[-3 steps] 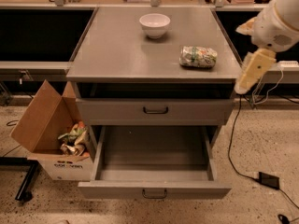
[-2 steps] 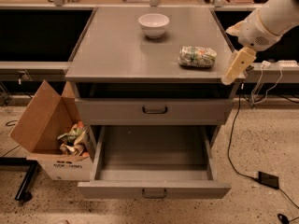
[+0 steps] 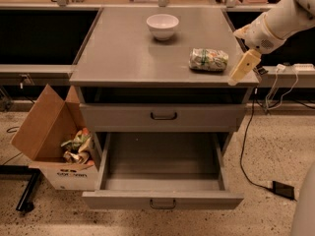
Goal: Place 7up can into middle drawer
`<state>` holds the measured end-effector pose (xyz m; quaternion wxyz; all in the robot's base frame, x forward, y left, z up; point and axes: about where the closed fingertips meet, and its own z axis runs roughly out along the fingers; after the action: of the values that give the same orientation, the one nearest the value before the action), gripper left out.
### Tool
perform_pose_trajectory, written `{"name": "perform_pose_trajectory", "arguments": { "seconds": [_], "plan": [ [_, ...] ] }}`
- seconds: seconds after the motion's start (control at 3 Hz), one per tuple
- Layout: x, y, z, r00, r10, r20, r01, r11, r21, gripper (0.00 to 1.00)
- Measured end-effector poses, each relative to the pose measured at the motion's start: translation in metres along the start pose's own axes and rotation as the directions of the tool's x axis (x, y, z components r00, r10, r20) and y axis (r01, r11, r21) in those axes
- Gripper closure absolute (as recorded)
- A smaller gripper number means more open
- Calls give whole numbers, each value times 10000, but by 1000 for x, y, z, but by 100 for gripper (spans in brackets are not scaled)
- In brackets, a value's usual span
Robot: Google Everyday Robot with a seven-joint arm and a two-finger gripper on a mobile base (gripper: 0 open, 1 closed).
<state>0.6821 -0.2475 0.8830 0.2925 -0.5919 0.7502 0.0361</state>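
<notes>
The gripper (image 3: pixel 239 73) hangs over the bench's (image 3: pixel 123 58) right front corner, just right of the can (image 3: pixel 208 59); it is fully open. The can lies on its side on the bench. Below, the middle drawer (image 3: pixel 162 199) stands pulled open.
</notes>
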Motion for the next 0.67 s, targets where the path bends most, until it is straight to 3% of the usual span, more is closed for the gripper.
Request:
{"name": "perform_pose_trajectory", "arguments": {
  "seconds": [0.67],
  "plan": [
    [-2, -13, 24, 9930, 1171, -126, -1174, 9927, -270, 0]
  ]
}}
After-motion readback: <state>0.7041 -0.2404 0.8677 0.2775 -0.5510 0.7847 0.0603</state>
